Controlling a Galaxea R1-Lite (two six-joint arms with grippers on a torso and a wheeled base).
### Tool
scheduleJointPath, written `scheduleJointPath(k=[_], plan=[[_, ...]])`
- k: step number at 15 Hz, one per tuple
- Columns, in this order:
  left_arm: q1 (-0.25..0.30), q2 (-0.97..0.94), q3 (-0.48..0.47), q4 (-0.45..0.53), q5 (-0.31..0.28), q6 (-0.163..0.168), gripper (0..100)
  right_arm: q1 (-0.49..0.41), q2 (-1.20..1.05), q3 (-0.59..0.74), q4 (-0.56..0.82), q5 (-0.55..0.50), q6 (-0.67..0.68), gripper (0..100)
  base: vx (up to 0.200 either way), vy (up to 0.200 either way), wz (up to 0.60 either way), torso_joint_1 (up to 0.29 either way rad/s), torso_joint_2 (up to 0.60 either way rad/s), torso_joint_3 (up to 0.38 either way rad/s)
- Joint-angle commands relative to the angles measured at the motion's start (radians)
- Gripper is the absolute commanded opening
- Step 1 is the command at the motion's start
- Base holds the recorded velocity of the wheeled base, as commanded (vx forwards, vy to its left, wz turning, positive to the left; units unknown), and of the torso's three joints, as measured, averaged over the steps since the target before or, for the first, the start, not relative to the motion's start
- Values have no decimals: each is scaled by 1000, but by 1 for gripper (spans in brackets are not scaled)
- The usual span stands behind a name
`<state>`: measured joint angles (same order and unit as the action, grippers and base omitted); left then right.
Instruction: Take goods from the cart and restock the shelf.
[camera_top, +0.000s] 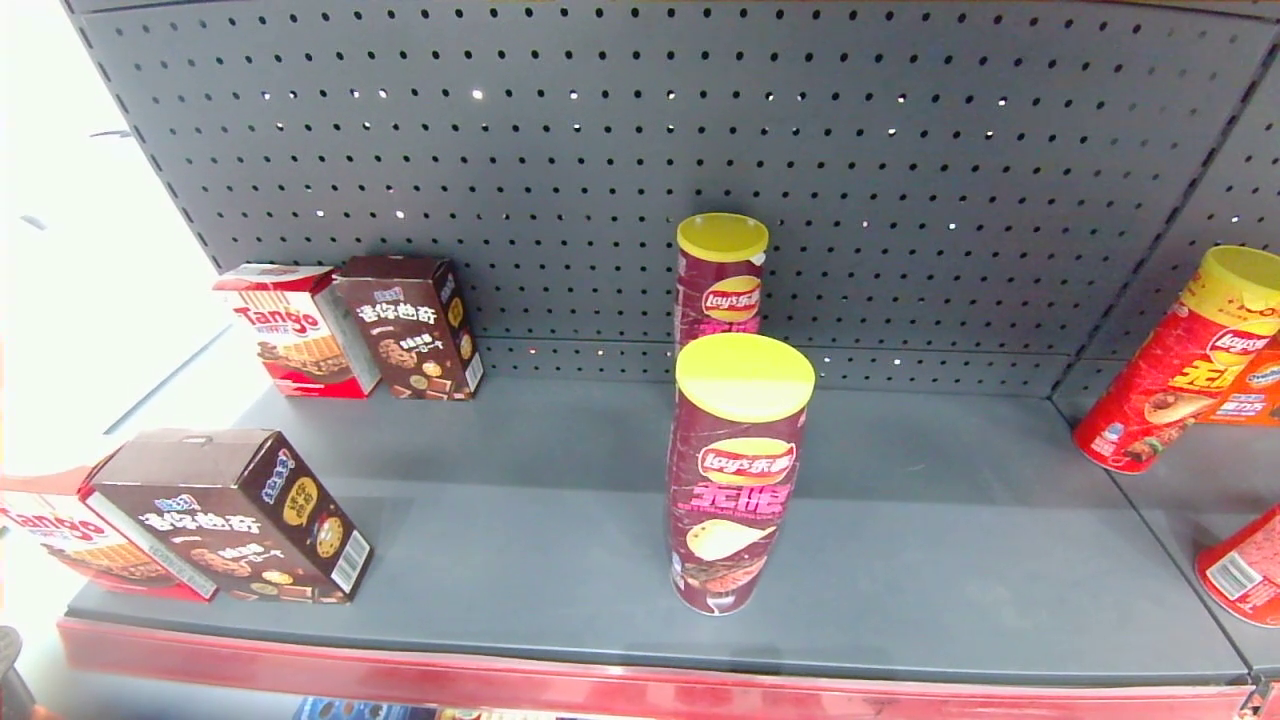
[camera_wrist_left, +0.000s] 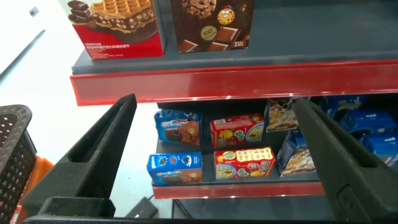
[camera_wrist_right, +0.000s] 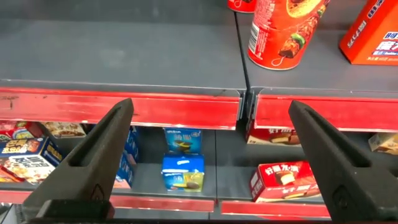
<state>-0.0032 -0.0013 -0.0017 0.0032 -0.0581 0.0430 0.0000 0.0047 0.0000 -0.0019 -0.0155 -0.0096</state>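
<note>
Two maroon chip canisters stand upright mid-shelf: front canister (camera_top: 738, 470) near edge, rear canister (camera_top: 720, 275) at back panel. We judge both already stocked. Shelf (camera_top: 950, 540) shows wide bare deck either side, so we judge restocking partly done. Left gripper (camera_wrist_left: 214, 109) and right gripper (camera_wrist_right: 211, 109) face shelf front, jaws spread wide, nothing between them. Dark mesh basket (camera_wrist_left: 11, 149), likely cart, lies near left gripper; we cannot see contents. Next item not yet picked.

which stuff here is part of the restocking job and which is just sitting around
Job: grey shelf; black basket; left end effector, open and empty; right end effector, open and empty.
Lying about: maroon chip cans; brown cookie boxes; wafer boxes; red chip cans; lower-shelf biscuit packs.
</note>
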Motion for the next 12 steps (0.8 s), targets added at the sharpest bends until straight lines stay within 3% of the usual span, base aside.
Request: scheduleJointPath(k=[1,12], plan=[[0,1,0,0,1,-2,100,0,0,0,-1,0,-1,100,0,0,0,0,0,0],[0,1,0,0,0,3,100,0,0,0,-1,0,3,100,0,0,-55,1,0,0]])
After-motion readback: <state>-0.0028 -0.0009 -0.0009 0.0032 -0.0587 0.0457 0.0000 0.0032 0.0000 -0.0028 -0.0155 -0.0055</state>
